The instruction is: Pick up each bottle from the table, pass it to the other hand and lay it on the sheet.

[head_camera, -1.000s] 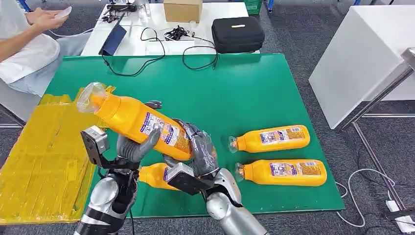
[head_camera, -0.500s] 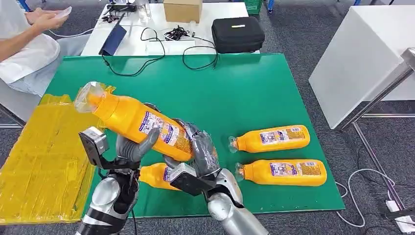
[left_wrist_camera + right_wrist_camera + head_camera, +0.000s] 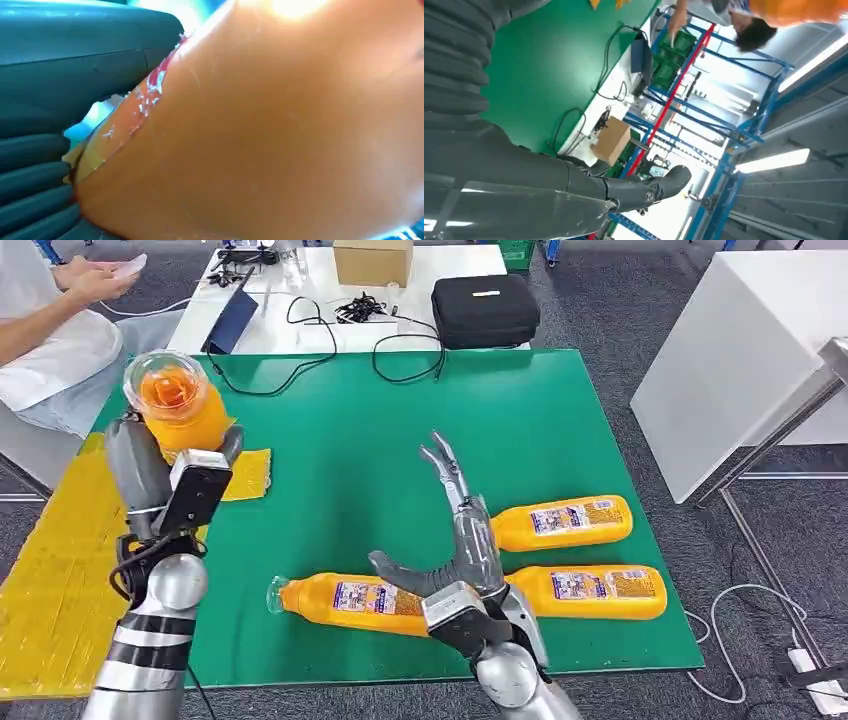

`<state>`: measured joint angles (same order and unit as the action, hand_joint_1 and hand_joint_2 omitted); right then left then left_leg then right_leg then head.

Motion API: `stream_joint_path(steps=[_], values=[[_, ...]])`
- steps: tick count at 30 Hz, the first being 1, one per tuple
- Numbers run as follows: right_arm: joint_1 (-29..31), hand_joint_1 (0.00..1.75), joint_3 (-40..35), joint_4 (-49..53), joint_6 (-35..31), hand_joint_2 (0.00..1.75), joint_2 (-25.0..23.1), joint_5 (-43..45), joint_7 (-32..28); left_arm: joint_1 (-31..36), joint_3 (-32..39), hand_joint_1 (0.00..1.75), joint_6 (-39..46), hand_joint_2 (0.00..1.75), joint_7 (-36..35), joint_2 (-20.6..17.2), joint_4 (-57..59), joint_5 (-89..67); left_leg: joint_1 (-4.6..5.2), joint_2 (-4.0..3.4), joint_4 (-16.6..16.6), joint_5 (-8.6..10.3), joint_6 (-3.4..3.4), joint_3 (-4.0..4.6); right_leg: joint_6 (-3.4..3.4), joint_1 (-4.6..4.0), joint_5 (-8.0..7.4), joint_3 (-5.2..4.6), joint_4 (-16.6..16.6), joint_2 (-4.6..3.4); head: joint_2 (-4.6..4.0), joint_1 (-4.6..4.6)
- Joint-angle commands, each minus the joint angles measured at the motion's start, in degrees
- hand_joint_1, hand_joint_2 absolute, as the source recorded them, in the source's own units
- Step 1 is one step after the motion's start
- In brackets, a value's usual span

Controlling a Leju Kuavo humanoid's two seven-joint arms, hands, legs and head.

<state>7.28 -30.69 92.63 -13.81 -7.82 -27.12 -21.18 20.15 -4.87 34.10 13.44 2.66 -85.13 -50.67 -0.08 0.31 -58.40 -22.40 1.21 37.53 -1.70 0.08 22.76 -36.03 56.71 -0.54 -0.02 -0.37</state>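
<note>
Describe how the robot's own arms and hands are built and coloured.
Both arms are polished silver with rounded joints. The left hand and right hand are dark grey, with ribbed grey covers. A black camera box sits at each wrist, and a black cable loops beside the left wrist.

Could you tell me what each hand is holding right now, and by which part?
The left hand grips an orange bottle around its body, cap end raised. The right hand holds nothing, fingers spread.

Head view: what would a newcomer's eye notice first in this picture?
First the orange bottle that the left hand holds up near the camera, cap end toward it, over the edge of the yellow sheet. Next the right hand, fingers spread and holding nothing, above three orange bottles lying on the green mat.
</note>
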Motion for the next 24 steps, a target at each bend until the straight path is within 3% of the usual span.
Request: stream_joint_path(steps=[1, 16, 19, 22, 24], values=[[-0.77, 0.00, 2.12, 3.60, 0.60, 1.75, 2.85, 0.30, 0.12, 4.69, 5.11, 1.75, 0.30, 1.75, -0.60, -2.77, 6.14, -1.99, 0.00, 0.04, 0.02, -0.04, -0.04, -0.14, 0.01, -0.01, 0.06, 0.15, -0.02, 0.08, 0.00, 0.02], [-0.70, 0.00, 2.12, 3.48, 0.58, 1.75, 2.77, 0.29, 0.12, 4.59, 4.97, 1.75, 0.30, 1.75, -0.55, -2.63, 6.05, -2.10, -0.01, 0.05, 0.02, -0.06, -0.05, -0.18, 0.02, -0.02, 0.07, 0.22, -0.03, 0.08, 0.00, 0.02], [-0.89, 0.00, 2.38, 3.26, 1.77, 1.75, 3.34, 1.35, 0.17, 6.63, 5.12, 1.75, 1.17, 1.75, -9.07, -8.79, 10.93, -24.10, -0.02, 0.01, 0.00, -0.14, -0.07, -0.35, 0.03, -0.03, 0.14, 0.37, -0.01, 0.07, 0.00, 0.02], [-1.91, 0.00, 3.07, 3.31, 2.47, 1.75, 4.08, 2.19, -0.25, 10.04, 5.99, 1.75, -1.90, 1.75, -11.14, -15.96, 19.37, -31.67, -0.01, -0.07, 0.05, -0.08, -0.09, -0.30, 0.04, -0.02, 0.07, 0.28, -0.03, -0.03, 0.00, 0.00], [-2.76, 0.00, 3.88, 3.79, 2.75, 1.75, 3.98, 2.20, -0.34, 12.57, 7.81, 1.75, -7.21, 1.75, -14.34, -18.56, 25.55, -33.73, -0.02, -0.13, 0.06, -0.09, -0.12, -0.36, 0.07, -0.02, 0.07, 0.31, -0.01, -0.06, 0.00, 0.02]])
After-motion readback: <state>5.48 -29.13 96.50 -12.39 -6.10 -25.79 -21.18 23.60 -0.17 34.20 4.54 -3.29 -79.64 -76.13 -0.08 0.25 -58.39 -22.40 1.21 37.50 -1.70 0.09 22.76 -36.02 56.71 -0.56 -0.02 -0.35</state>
